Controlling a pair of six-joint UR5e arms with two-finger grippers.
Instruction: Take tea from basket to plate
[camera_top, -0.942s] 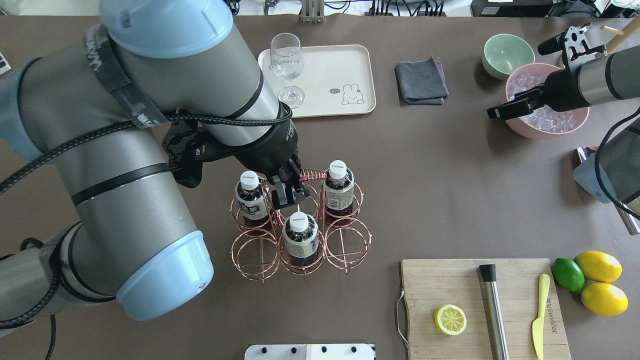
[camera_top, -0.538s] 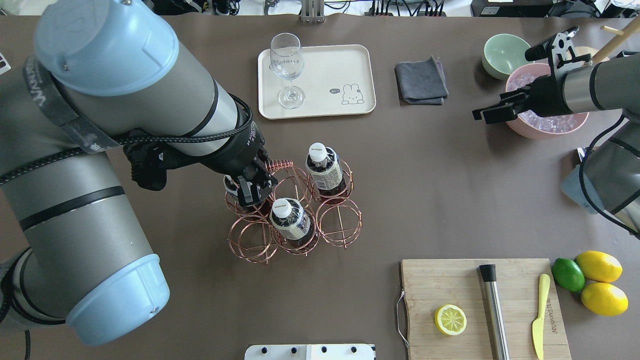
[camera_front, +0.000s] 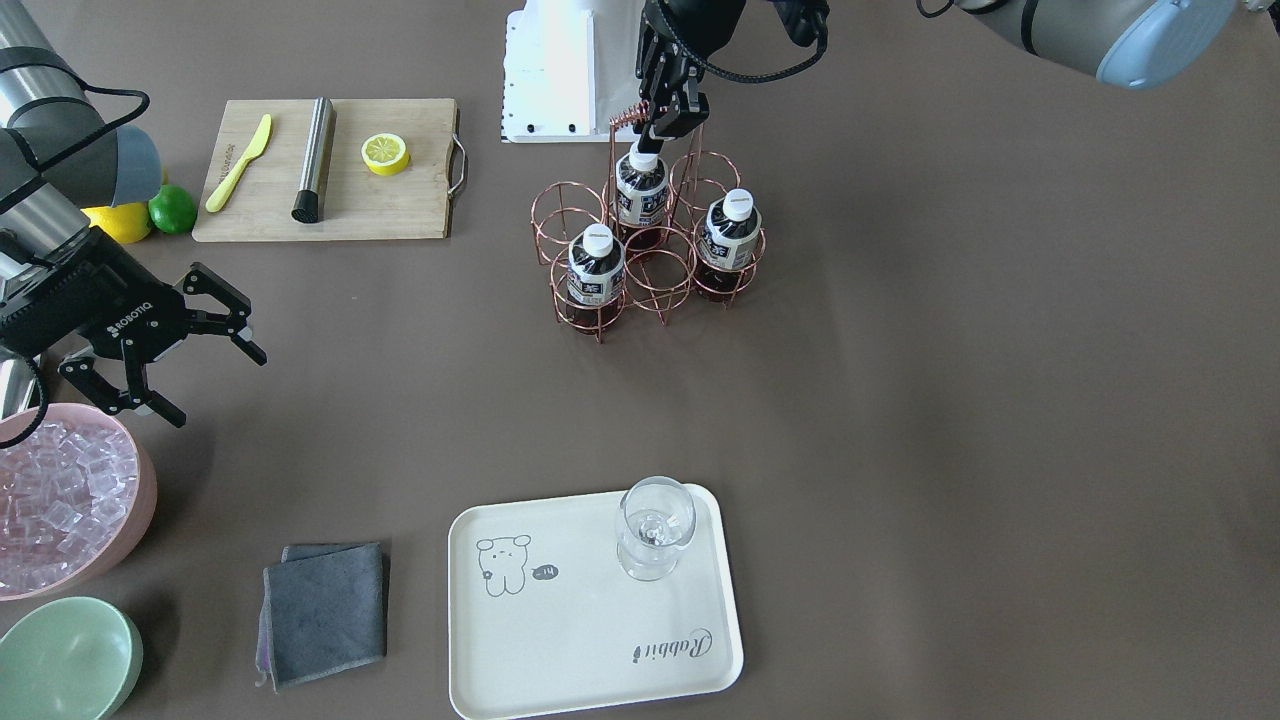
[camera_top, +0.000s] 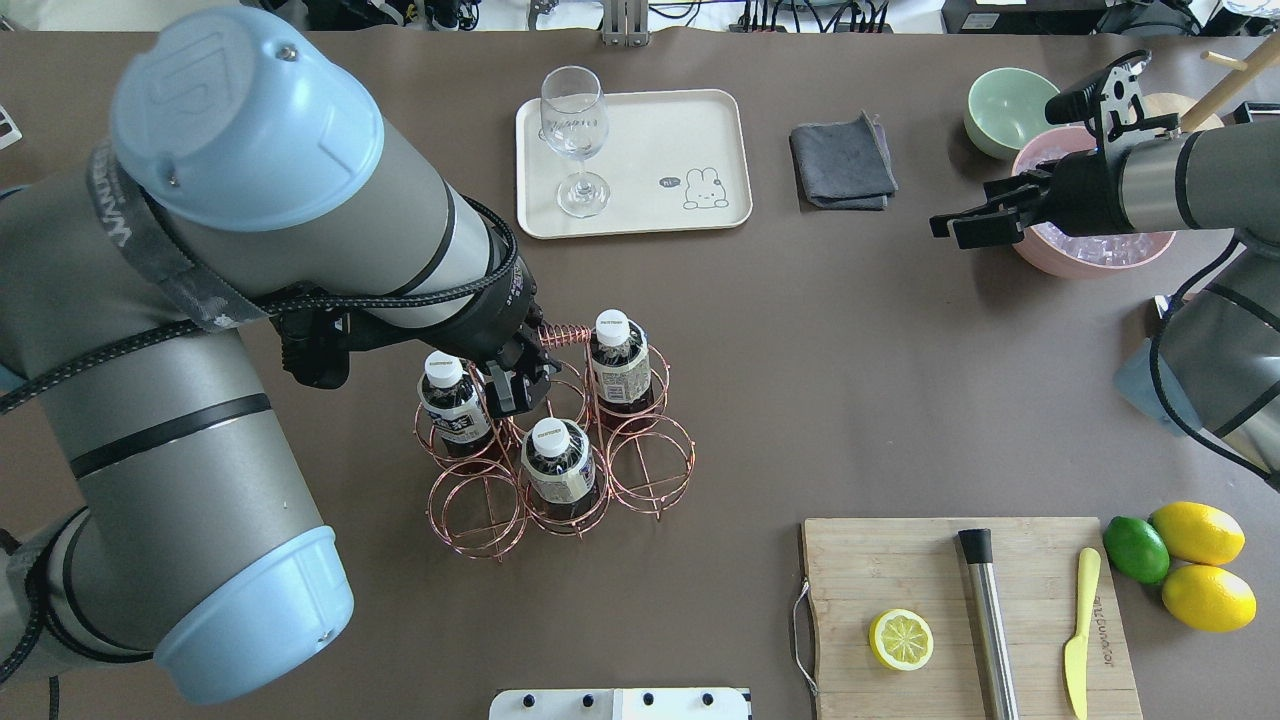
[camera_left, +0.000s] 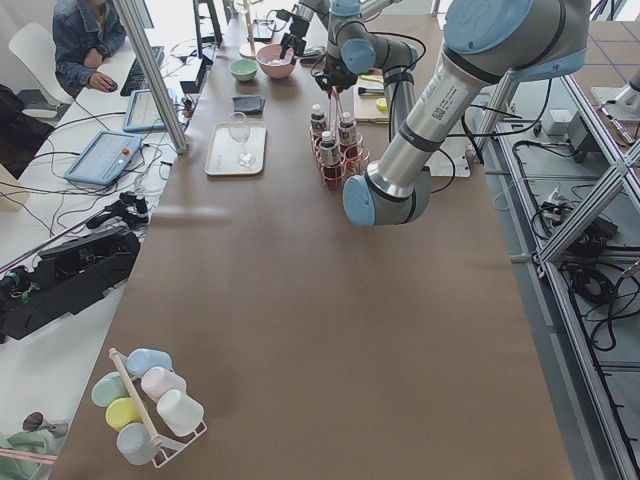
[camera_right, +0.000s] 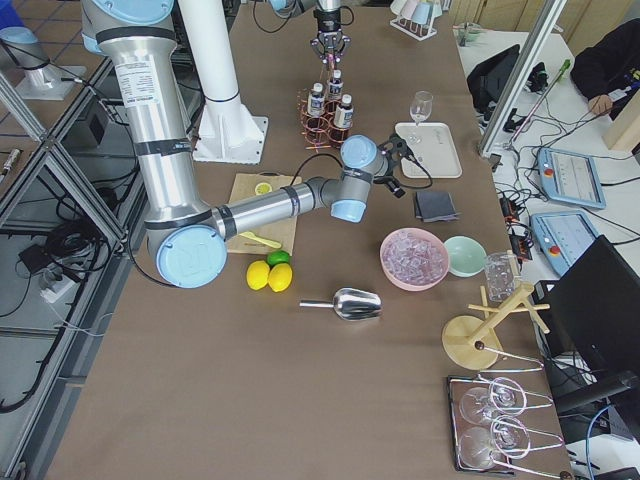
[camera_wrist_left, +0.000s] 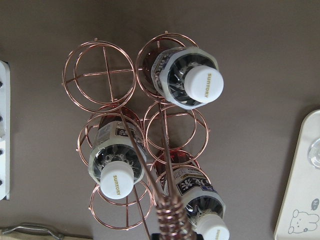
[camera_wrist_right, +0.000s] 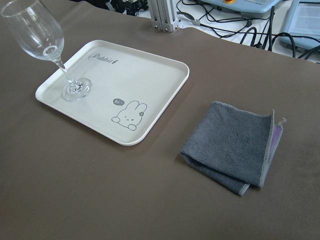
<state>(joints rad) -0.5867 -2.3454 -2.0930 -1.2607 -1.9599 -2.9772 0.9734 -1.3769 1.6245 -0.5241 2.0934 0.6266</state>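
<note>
- left claw (camera_top: 518, 385) clamped on the coiled handle of the copper wire six-ring basket (camera_top: 562, 333)
- three dark red-brown tea bottles (camera_top: 553, 462) in its cells (all capped)
- cream rectangular plate (camera_top: 680, 130) at 12 o'clock, well apart
- right claw (camera_front: 222, 390) spread wide, holding nothing

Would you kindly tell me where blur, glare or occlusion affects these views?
Left wrist view: the coiled handle, nearest the lens, looks slightly soft; bottle caps sharp. Overhead view: the left arm blocks the picture's left. Front-facing view: even light, faint shadows around the basket.

overhead and front views opposed, sharing basket (camera_top: 650, 465)
</note>
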